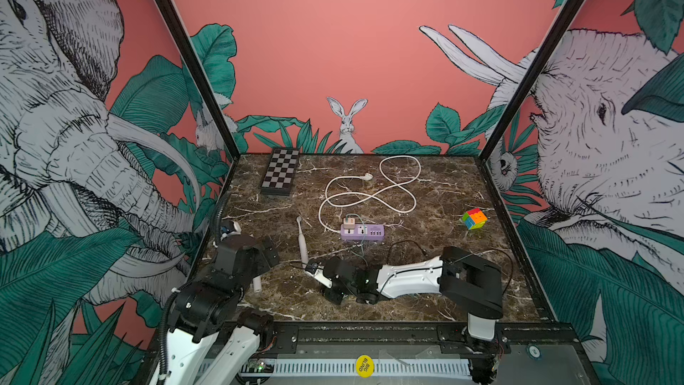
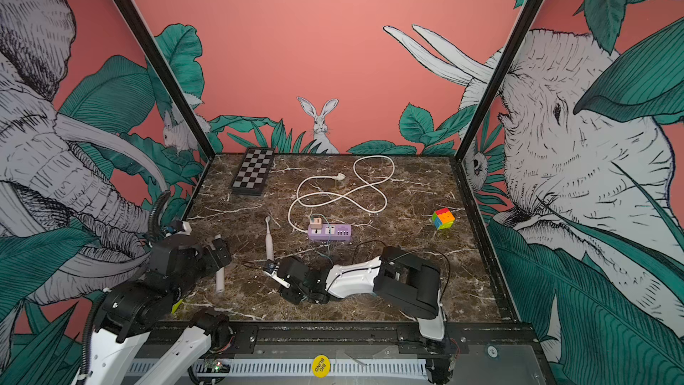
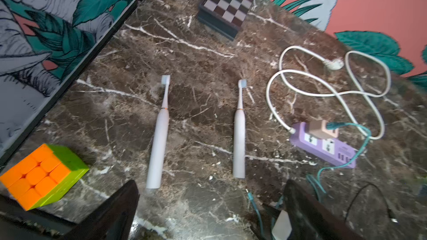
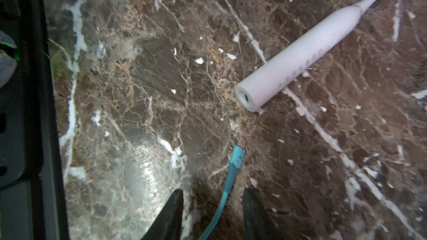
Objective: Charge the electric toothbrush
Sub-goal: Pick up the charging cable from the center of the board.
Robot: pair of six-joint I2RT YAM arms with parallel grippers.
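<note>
Right now the electric toothbrush (image 4: 298, 58) lies flat on the desk (image 1: 451, 194). Its bottom end points toward the right hand (image 4: 213, 191), likely so the charging hole is easy to reach. That hole is empty: the little plug (image 4: 241, 145) of the blue cable (image 4: 231, 176) lies near it, not in it. The right hand's fingers are apart, and the cable runs loose between them. The cable's other end sits in a small block (image 1: 349, 222) plugged into the purple power strip (image 1: 364, 233). The left hand (image 3: 210, 182) is wide open and holds nothing, high above the desk.
</note>
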